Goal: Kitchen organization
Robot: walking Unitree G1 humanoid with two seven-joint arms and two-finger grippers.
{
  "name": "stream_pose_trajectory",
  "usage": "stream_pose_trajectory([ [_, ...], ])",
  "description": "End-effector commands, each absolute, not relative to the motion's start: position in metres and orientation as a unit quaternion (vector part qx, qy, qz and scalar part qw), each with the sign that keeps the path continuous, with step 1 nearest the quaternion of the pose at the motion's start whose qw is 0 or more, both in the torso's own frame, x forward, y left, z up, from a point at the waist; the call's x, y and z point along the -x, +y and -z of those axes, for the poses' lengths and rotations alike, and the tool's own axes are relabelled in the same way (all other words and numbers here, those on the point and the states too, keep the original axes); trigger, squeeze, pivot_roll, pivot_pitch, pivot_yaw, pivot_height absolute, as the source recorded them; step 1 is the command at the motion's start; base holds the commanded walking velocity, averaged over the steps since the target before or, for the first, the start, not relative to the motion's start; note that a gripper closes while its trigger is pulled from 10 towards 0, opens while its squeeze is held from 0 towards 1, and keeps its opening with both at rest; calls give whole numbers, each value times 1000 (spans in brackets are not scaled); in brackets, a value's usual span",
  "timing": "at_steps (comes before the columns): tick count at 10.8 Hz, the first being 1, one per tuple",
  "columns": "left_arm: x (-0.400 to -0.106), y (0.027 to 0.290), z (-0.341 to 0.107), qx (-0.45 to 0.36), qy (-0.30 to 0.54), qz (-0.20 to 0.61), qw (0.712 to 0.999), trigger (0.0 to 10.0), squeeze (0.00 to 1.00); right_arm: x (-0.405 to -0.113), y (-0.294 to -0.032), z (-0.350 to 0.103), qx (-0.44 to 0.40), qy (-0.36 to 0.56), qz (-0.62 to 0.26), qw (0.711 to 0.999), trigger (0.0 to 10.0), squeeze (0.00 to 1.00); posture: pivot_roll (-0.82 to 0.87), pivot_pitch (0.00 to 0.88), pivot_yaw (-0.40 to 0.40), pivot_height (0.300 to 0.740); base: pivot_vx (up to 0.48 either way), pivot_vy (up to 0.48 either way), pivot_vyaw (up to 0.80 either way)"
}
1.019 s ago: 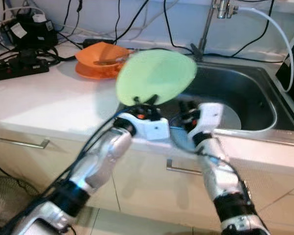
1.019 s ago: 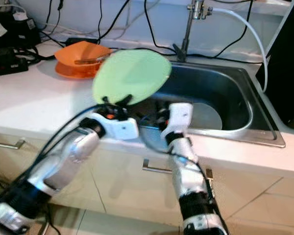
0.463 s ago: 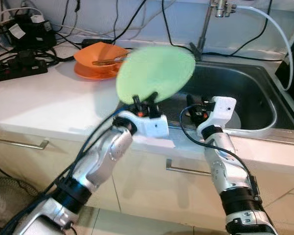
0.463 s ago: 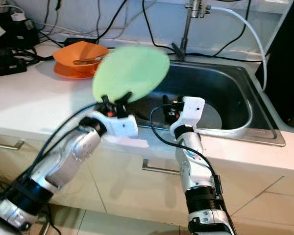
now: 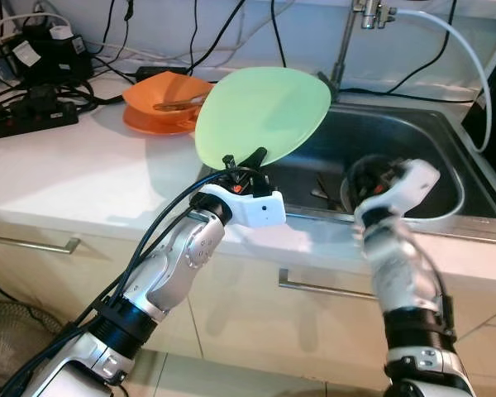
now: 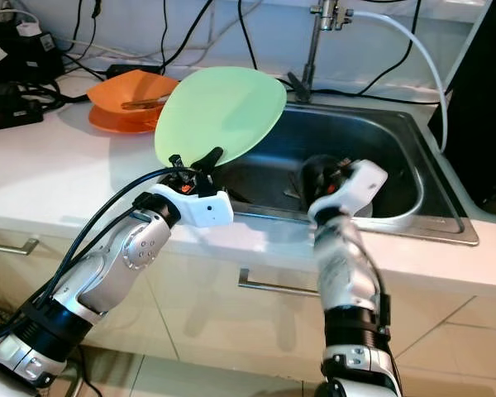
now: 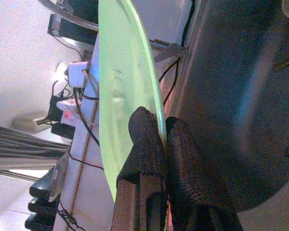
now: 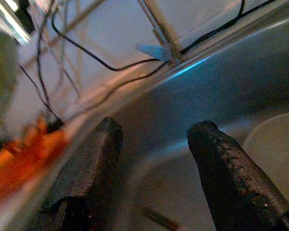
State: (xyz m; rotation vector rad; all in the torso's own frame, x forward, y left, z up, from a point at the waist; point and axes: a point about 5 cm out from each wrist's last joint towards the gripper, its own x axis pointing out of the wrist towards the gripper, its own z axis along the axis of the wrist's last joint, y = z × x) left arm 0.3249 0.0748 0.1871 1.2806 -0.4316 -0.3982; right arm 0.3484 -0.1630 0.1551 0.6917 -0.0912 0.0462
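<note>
My left gripper [image 5: 244,160] is shut on the lower rim of a light green plate [image 5: 260,114], which stands tilted up over the counter's edge by the sink [image 5: 446,132]. The left wrist view shows both black fingers [image 7: 147,144] pinching the green plate [image 7: 120,91] edge-on. Over the sink's front rim, blurred, is my right gripper [image 5: 372,174]. In the right wrist view that gripper [image 8: 156,139] stands open with nothing between its fingers, facing the basin. Some cutlery [image 5: 322,192] lies in the basin.
An orange bowl on an orange plate [image 5: 167,98] sits on the white counter [image 5: 74,165] behind the green plate. Power strips and cables [image 5: 33,74] crowd the back left. A tap [image 5: 351,41] with a white hose stands behind the sink. Drawer handles [image 5: 33,241] run below.
My right arm swung right from beside the left gripper over the sink's front rim. The green plate stayed in my left gripper and tipped a little more upright.
</note>
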Motion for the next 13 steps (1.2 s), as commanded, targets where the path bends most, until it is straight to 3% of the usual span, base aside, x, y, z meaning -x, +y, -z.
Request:
stream_pose_trajectory([
  [1,-329,76,-198,-588,-213,162,764,10000,0,-350,-155,-169,-397,-52,-62,914,10000,0,171,0,14,740,0,0,0],
  [2,-329,76,-198,-589,-209,165,763,10000,0,-348,-148,-178,-440,-56,-104,890,10000,0,173,0,14,740,0,0,0],
  [5,-329,76,-193,-591,-199,175,762,10000,0,-341,-134,-195,-463,-63,-173,867,10000,0,173,2,14,740,0,0,0],
  [13,-324,70,-186,-595,-193,210,751,10000,0,-340,-122,-198,-468,-50,-200,860,10000,0,189,3,10,740,0,0,0],
])
